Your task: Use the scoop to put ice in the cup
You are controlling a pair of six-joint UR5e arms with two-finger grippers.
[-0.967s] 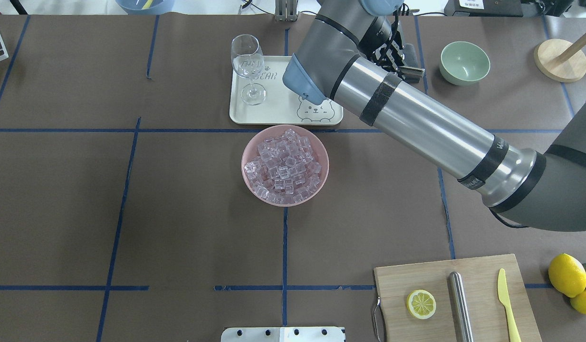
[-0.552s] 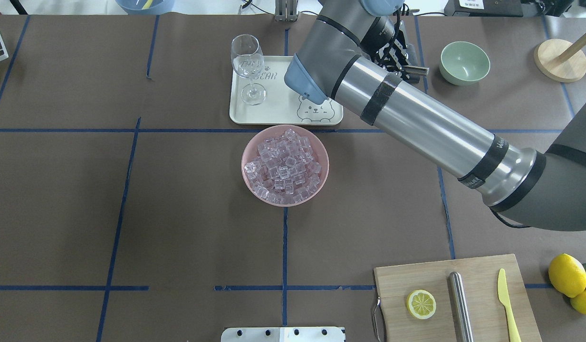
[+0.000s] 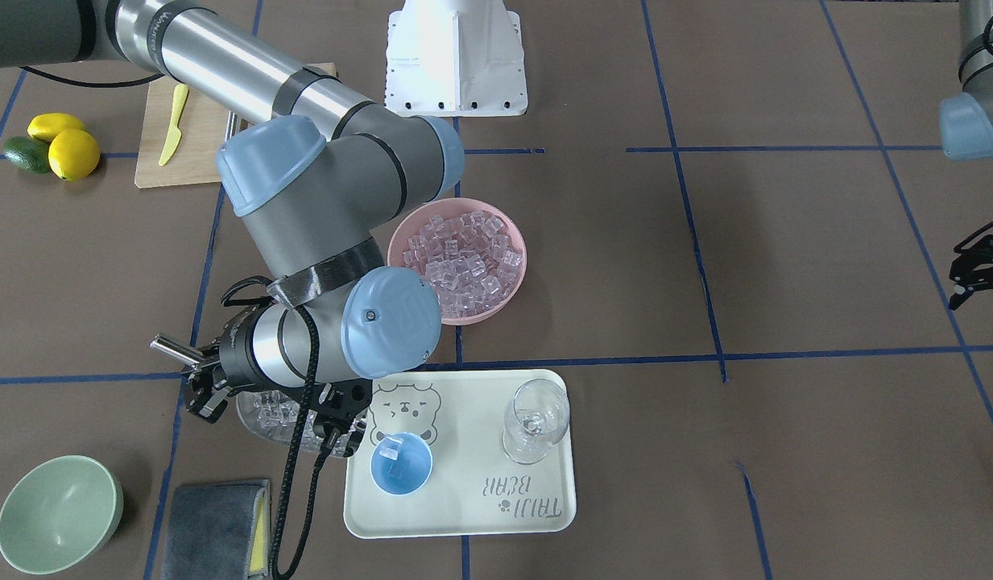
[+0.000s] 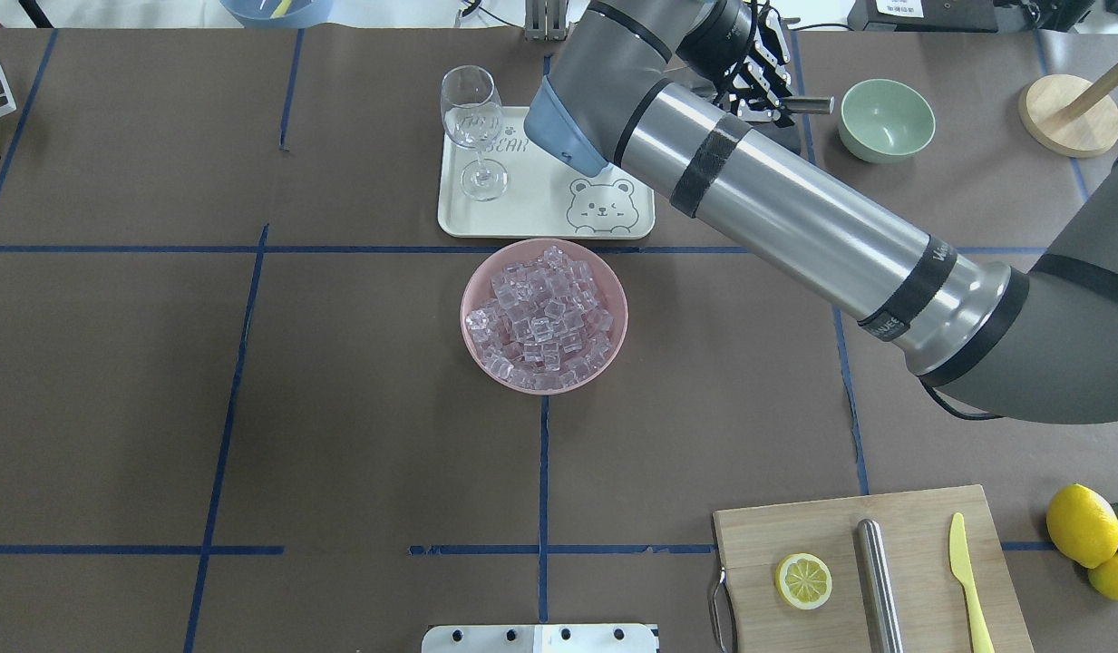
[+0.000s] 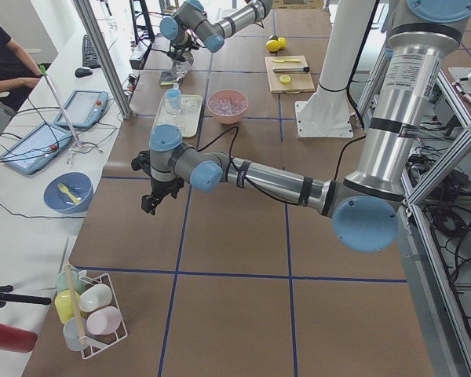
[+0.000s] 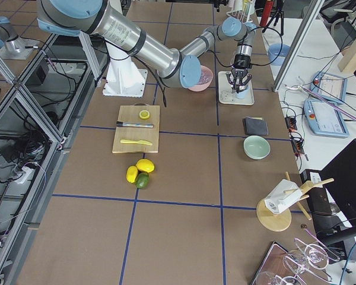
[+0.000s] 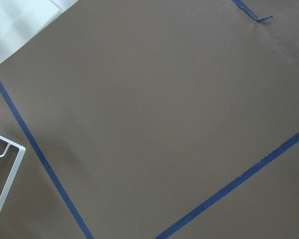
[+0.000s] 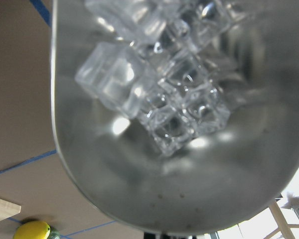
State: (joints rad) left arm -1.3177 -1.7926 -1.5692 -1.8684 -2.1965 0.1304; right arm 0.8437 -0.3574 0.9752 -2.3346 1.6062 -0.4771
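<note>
The cup (image 3: 401, 467) stands near the tray's (image 3: 464, 522) edge. The scoop (image 3: 275, 417), gripped in the right pincer (image 3: 206, 385), hangs just beside that edge, with open air between scoop and cup. The right arm's wrist (image 3: 387, 322) hangs over the tray's corner and blocks the way in from the pink bowl (image 3: 519, 270). A glass (image 3: 535, 419) stands on the tray beyond the cup, apart from it. A grey cloth (image 3: 210, 515) lies near the scoop on the operators' side, with a green bowl (image 3: 29, 524) farther out. Open worktop (image 3: 786, 451) stretches from the tray to the left pincer (image 3: 973, 278).

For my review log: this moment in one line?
phase: pre-pour | right hand: grips scoop | scoop: ice inside, beside cup | cup: one cube
</note>
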